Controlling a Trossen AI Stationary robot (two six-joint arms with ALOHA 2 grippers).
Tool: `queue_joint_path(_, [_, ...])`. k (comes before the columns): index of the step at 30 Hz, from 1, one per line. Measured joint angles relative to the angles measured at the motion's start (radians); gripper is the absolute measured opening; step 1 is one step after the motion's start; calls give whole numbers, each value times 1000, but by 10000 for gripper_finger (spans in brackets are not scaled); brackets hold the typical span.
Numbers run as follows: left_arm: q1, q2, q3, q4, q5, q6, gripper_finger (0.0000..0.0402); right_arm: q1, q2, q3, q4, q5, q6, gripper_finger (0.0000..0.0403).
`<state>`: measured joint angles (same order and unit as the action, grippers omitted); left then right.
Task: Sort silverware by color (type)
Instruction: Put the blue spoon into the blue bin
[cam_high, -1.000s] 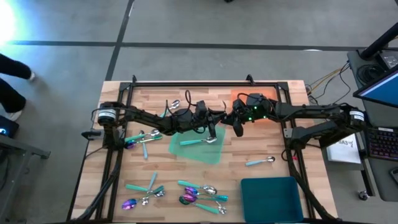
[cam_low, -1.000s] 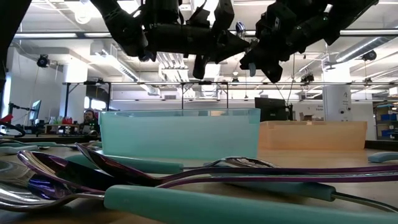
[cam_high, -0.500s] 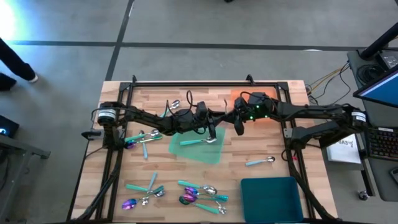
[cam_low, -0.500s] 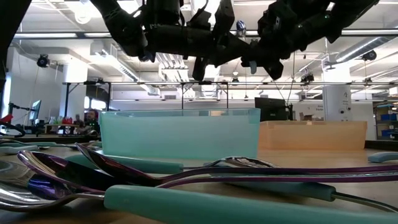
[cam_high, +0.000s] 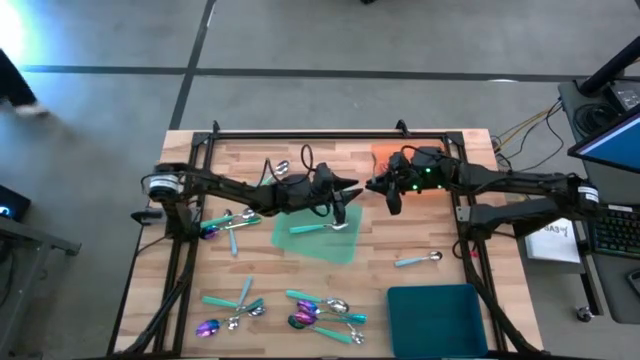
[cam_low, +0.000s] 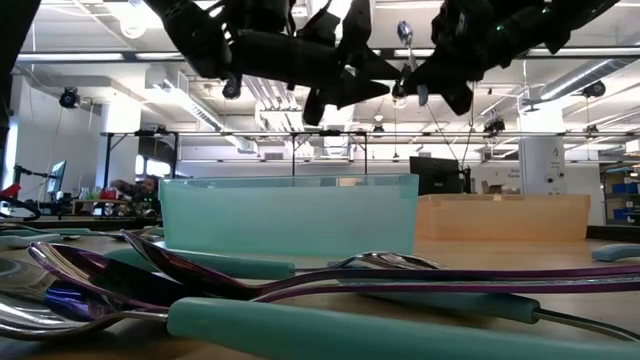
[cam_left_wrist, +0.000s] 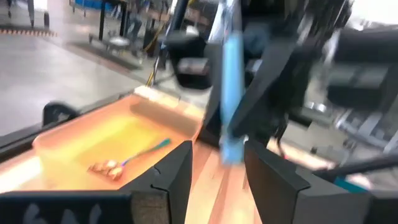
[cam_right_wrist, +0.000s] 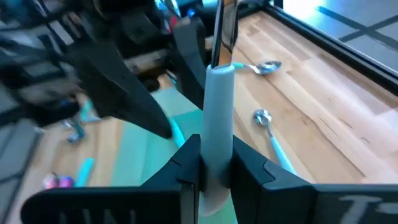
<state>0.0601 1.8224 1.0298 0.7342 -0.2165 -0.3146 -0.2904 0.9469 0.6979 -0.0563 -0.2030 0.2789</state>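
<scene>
since a second ago the left gripper (cam_left_wrist: 214, 171) has let go, fingers now apart; the right gripper (cam_right_wrist: 209, 171) pinches a teal-handled spoon (cam_right_wrist: 217, 106) upright above the bench (cam_high: 420, 290), near the orange tray (cam_left_wrist: 93, 140).

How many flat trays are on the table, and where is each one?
3. The green tray lies at the table's middle, the orange tray at the far edge under the right arm, and the dark teal tray at the near right corner. No others show.

Teal-handled silverware (cam_high: 325, 312) scattered over the wood table, 1 spoon (cam_right_wrist: 217, 118) upright in the right gripper (cam_right_wrist: 214, 163).
</scene>
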Motion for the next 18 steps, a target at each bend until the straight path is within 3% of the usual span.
queue_joint_path(8, [0, -92, 0, -313, -2, 18, 130, 128, -41, 0, -118, -14, 101, 43])
queue_joint_path(12, [1, -124, -1, -451, -9, 26, 130, 259, -35, 0, -182, -17, 219, 43])
queue_joint_path(18, [3, -157, -1, -591, -33, 41, 130, 479, -36, 0, -186, -113, 452, 43])
